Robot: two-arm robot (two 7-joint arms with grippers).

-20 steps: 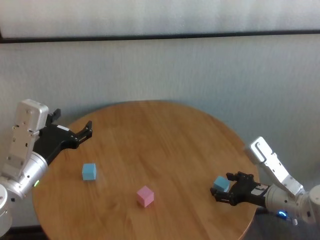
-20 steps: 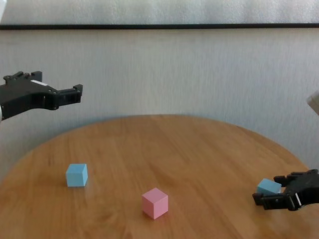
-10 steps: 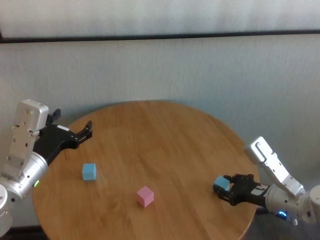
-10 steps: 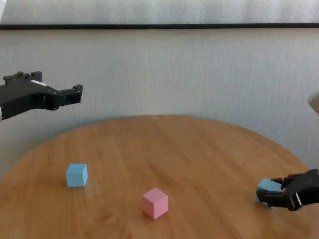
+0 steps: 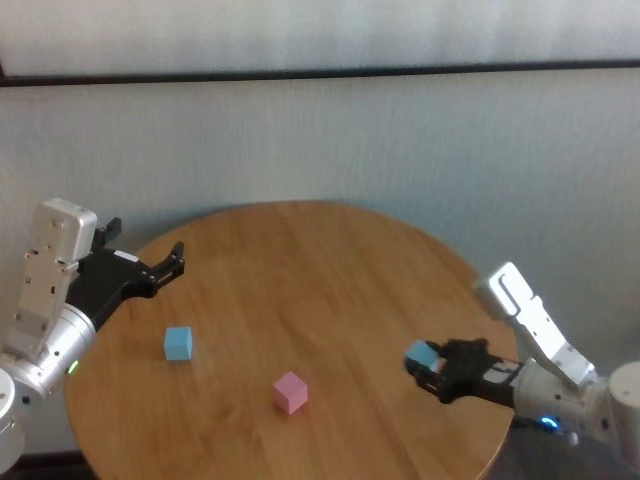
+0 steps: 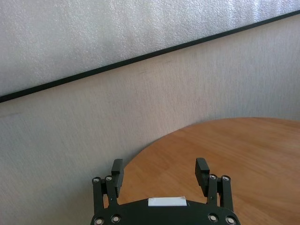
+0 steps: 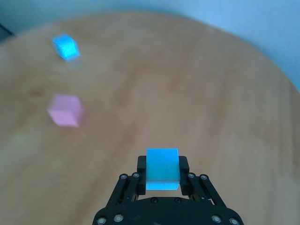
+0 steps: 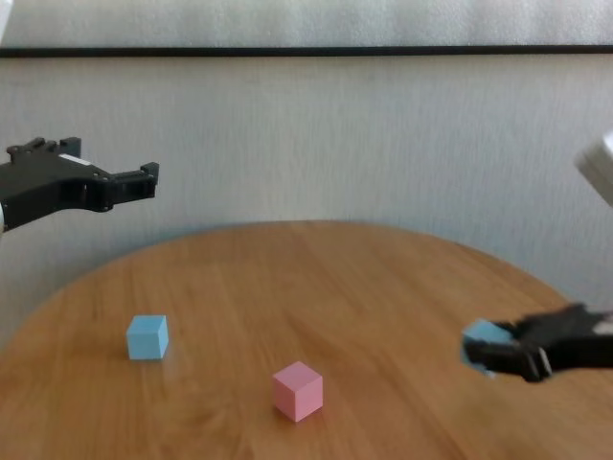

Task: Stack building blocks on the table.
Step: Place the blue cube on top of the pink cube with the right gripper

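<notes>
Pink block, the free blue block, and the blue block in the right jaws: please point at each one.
pink block (image 5: pixel 290 392), head view, top face.
free blue block (image 5: pixel 178 343), head view, front face.
held blue block (image 7: pixel 162 168), right wrist view, face toward the camera.

Looked like a bare robot test room or lab, not a home. 1 round wood-grain table (image 5: pixel 330 270) stood against a plain textured off-white wall (image 5: pixel 330 140) with a black horizontal strip (image 5: pixel 320 72) across it. No furnishings or decor showed around it.
</notes>
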